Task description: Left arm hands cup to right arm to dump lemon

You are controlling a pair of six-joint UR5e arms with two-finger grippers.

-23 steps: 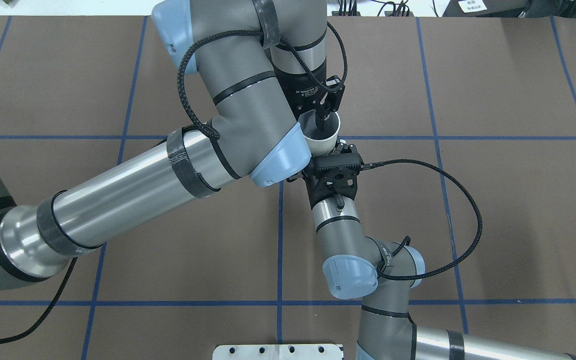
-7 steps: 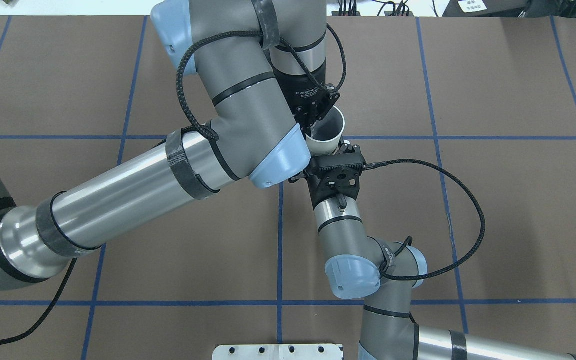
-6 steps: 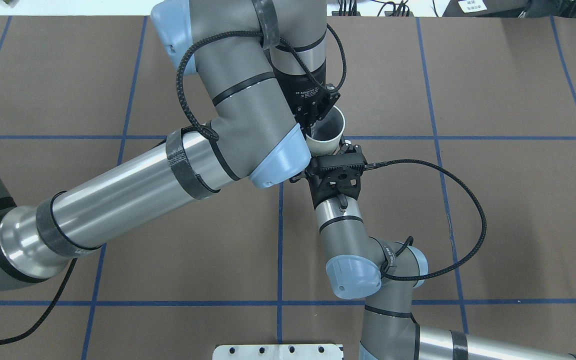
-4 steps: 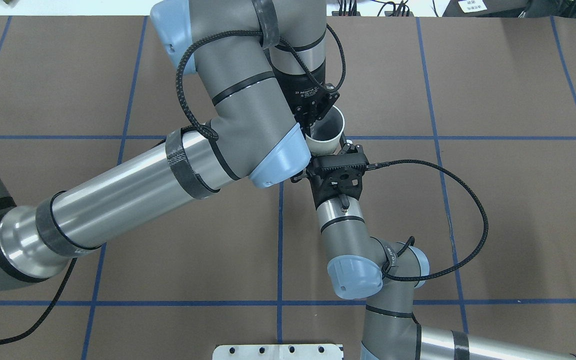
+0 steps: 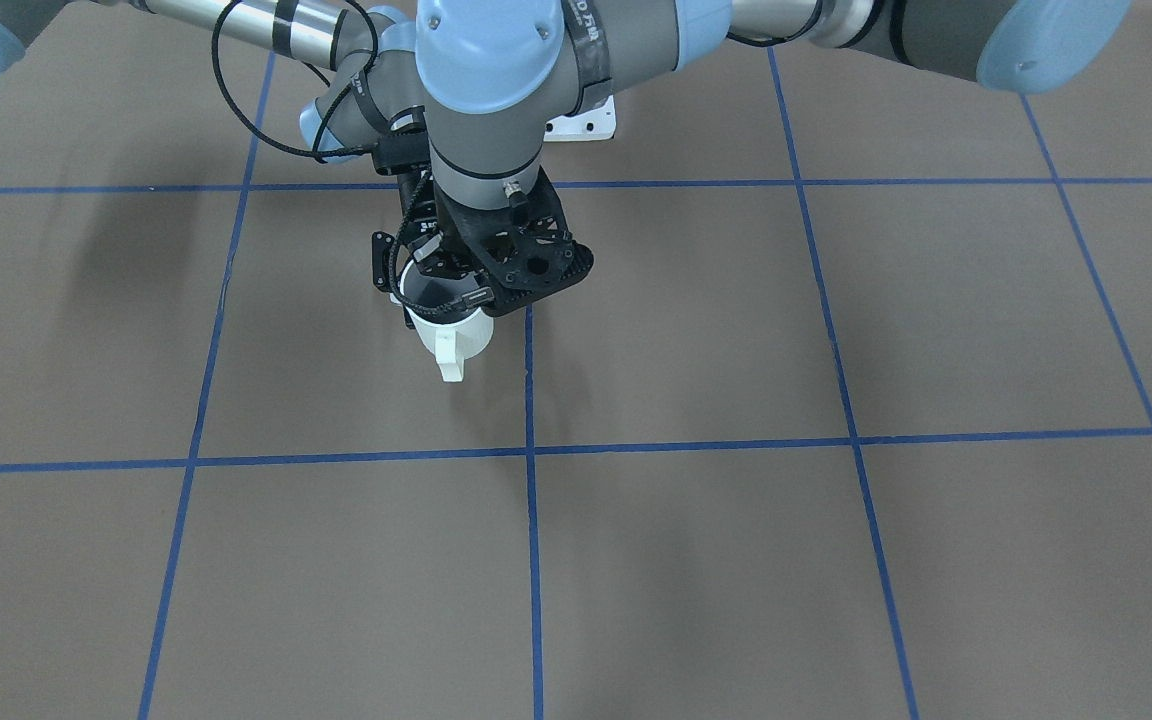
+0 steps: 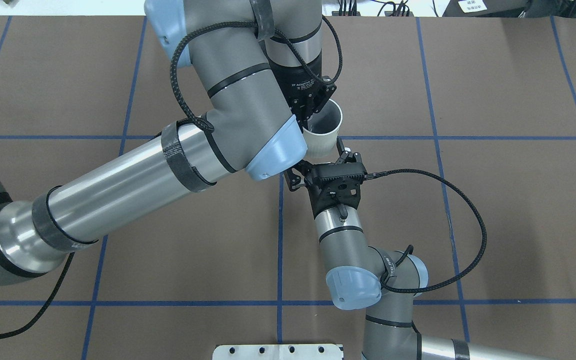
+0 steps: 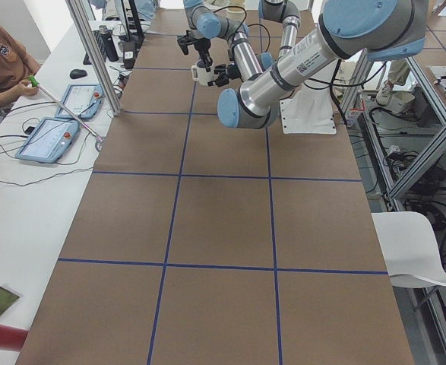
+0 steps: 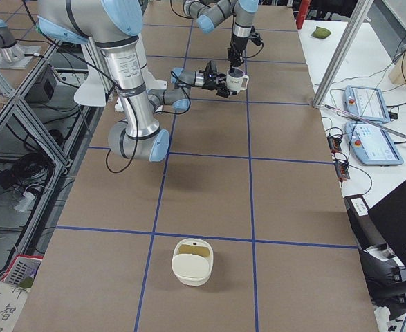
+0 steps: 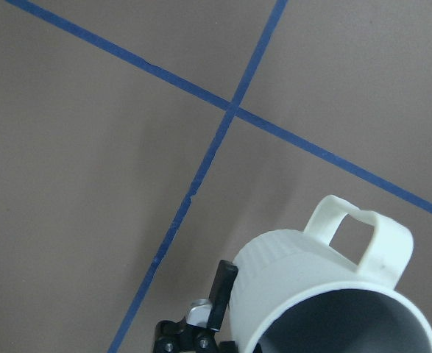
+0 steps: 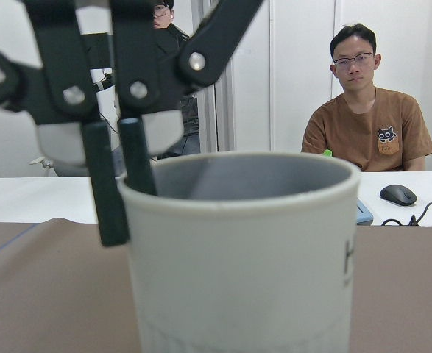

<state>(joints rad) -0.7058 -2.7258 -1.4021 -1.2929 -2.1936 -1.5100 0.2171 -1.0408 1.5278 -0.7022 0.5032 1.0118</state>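
White cup [image 8: 237, 82], cream container [image 8: 192, 261] well apart

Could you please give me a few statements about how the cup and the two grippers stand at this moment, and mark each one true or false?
1. The left gripper pinches the cup by its rim, one finger inside and one outside. True.
2. The right gripper is shut on the cup's handle. False: its jaws stand spread, and nothing holds the handle.
3. The cup is upright, mouth up. True.
4. The handle points toward the robot's base. False: it points away from it, toward the operators' side.
5. A person in a brown shirt sits in the background of the right wrist view. True.
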